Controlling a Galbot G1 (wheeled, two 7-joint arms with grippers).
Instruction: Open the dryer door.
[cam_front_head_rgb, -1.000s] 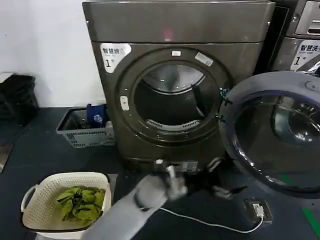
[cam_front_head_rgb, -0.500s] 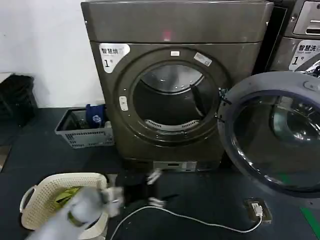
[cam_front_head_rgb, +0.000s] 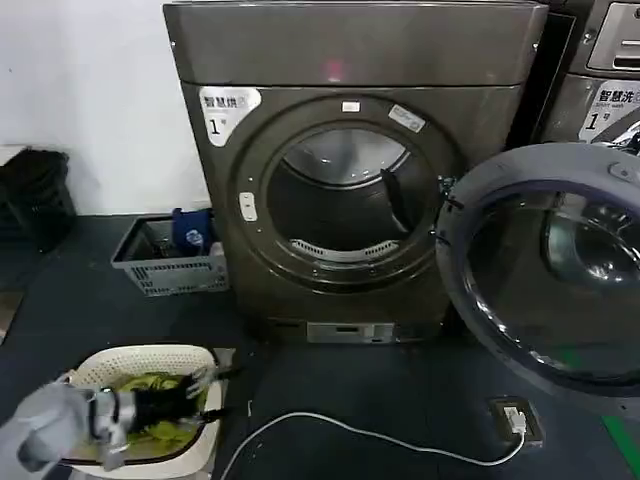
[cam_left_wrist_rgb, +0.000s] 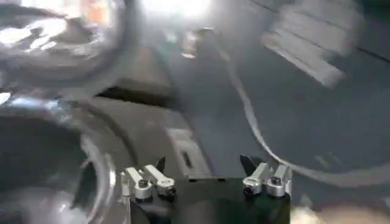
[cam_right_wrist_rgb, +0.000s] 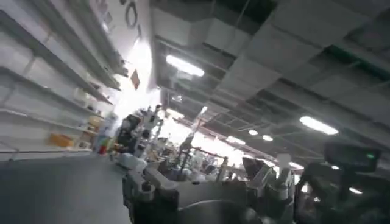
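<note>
My left gripper (cam_front_head_rgb: 205, 392) is low at my left, jaws spread and holding nothing, over the white basket (cam_front_head_rgb: 80, 375) with the green cloth (cam_front_head_rgb: 160, 385) in it. In the left wrist view the two fingertips (cam_left_wrist_rgb: 159, 164) stand well apart with bare dark floor between them.

The right gripper (cam_right_wrist_rgb: 204, 176) points up at a ceiling and shelving. It looks parted and empty, but I can't tell for sure.

The dryer door (cam_front_head_rgb: 545, 265) is already swung wide on its hinge (cam_front_head_rgb: 447, 205), to the right of the dryer (cam_front_head_rgb: 345, 170), and the round opening shows the drum. My judgement: the opening is done and what's left is clearing out. To do that well, I'd keep the left arm low and away from the door's arc, avoid nudging the door back, and stay off the white cable (cam_front_head_rgb: 380, 435) on the floor.

Materials:
- Door: dark domed glass, glossy and reflective, inside a wide smooth grey rim.
- Dryer: brushed bronze-grey metal, with a white "1" sticker (cam_front_head_rgb: 228, 108) at upper left.
- White basket: perforated plastic with rounded corners.
- Grey crate (cam_front_head_rgb: 150, 268) beside the dryer: slotted rigid plastic.
- Floor: matte and dark.
</note>
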